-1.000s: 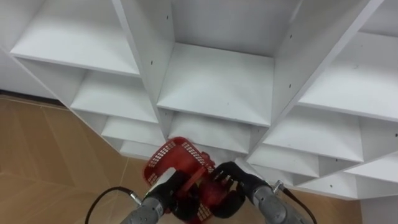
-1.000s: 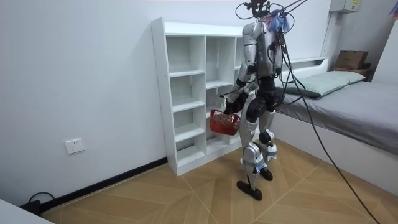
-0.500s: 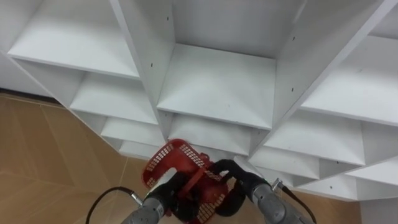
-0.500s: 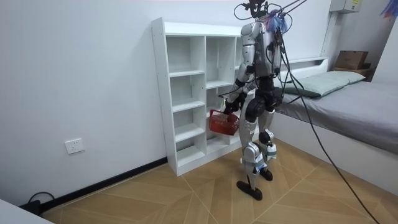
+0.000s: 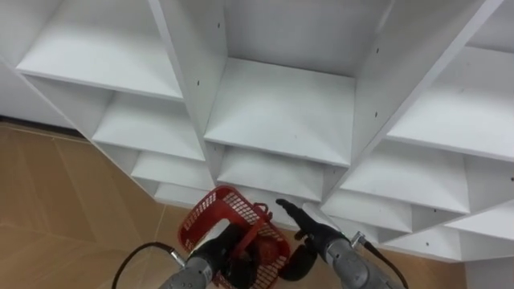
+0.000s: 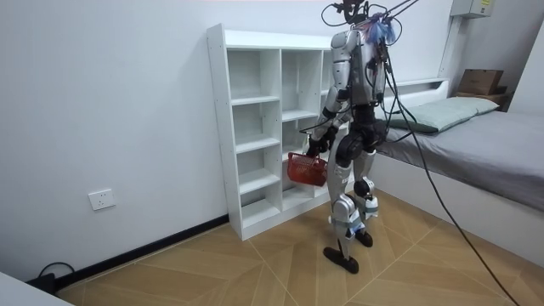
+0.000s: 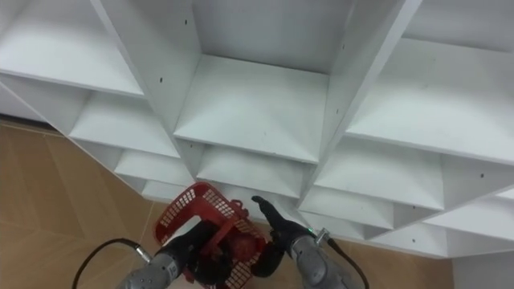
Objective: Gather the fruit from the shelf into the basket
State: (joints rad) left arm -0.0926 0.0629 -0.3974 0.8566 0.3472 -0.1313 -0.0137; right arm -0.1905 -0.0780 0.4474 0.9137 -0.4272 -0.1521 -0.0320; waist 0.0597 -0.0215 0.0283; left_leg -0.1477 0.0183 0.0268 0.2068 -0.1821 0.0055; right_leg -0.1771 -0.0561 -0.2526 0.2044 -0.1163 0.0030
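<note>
1. Fingers of the right hand are stretched out straight and hold nothing. They hang just beside the red basket.
2. Fingers of the left hand are curled round the basket's handle. They carry it low in front of the white closet.
3. A red fruit seems to lie inside the basket.
4. To do this well, I think the basket should be held level so the fruit cannot roll out. The free hand should lift clear of the rim before reaching to a shelf.

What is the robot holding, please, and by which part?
The left hand holds the red basket by its handle; the right hand is open, empty.
</note>
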